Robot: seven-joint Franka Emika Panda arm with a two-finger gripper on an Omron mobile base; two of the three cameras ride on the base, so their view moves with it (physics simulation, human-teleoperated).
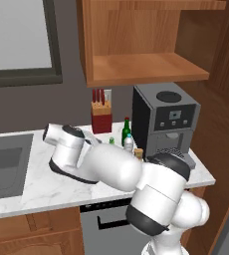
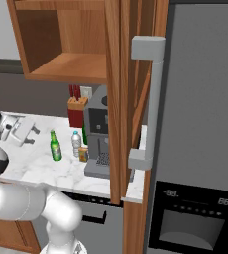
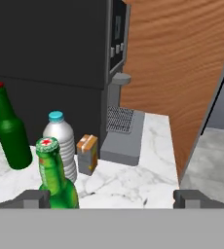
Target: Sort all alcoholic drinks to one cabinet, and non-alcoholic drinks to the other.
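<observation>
Four drinks stand on the marble counter (image 1: 47,187) beside the coffee machine (image 1: 166,119). The bright green beer bottle (image 3: 55,182) (image 2: 55,146) is closest, just inside my left fingertip (image 3: 33,198). Behind it are the clear water bottle (image 3: 61,141) (image 2: 76,144) (image 1: 129,143) with a blue cap and the darker green bottle (image 3: 10,131) (image 1: 126,130) with a red cap. My gripper (image 3: 111,199) (image 2: 31,135) is open and holds nothing, level with the bottles and left of them. The open wooden wall cabinet (image 1: 146,67) (image 2: 61,64) hangs above. The other cabinet is out of view.
A small orange-brown carton (image 3: 87,154) stands against the coffee machine's drip tray. A red knife block (image 1: 101,115) is at the back wall. A sink (image 1: 4,164) lies to the left. A tall wooden door edge (image 2: 118,99) and the grey fridge (image 2: 200,124) close off the right.
</observation>
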